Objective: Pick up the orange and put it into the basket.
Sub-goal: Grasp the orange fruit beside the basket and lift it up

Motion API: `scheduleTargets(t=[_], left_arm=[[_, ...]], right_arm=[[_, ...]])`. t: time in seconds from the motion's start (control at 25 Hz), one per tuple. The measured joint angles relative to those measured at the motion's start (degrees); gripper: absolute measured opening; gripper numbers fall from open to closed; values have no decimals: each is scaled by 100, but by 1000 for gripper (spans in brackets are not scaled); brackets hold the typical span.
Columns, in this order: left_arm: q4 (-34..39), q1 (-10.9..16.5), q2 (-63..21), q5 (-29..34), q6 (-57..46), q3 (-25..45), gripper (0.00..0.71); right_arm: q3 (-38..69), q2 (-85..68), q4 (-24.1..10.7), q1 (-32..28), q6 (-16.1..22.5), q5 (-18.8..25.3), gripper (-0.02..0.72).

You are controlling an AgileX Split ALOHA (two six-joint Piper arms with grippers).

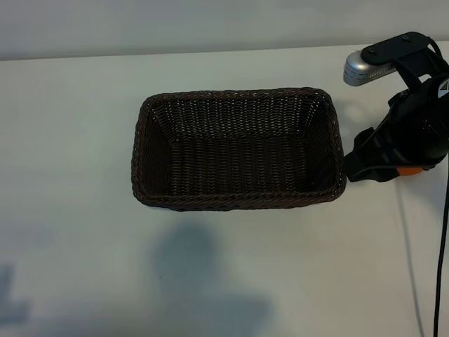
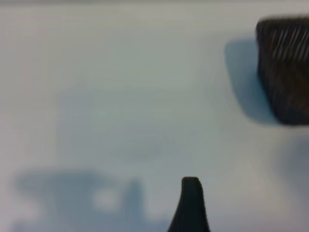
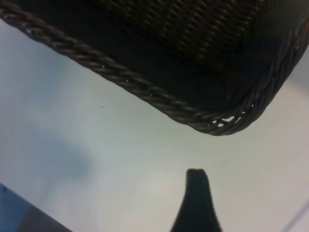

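The right hand (image 1: 349,166) sits by the desk's right edge, just beside the basket's (image 1: 238,199) right end, its fingers spread fairly wide with nothing seen between them. A sliver of orange (image 1: 408,170) shows under that arm, mostly hidden; whether it is the fruit I cannot tell. The left hand (image 2: 190,205) hangs over bare desk (image 1: 77,140), fingers wide apart, the basket off to one side.

White bench (image 1: 77,140), plain matte top. Dark-brown wicker basket (image 1: 238,200) sits directly on it, just past centre twd 1 o'clock, long side across.
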Motion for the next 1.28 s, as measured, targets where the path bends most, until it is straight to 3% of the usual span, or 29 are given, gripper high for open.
scheduleTargets(t=[0.48,1.28], left_arm=[[18,0,-24,0,0,1010,594],[23,0,-24,-437,0,1288,594]], right_arm=[[0,0,0,0,-5,0,525],[0,0,0,0,-5,0,525]])
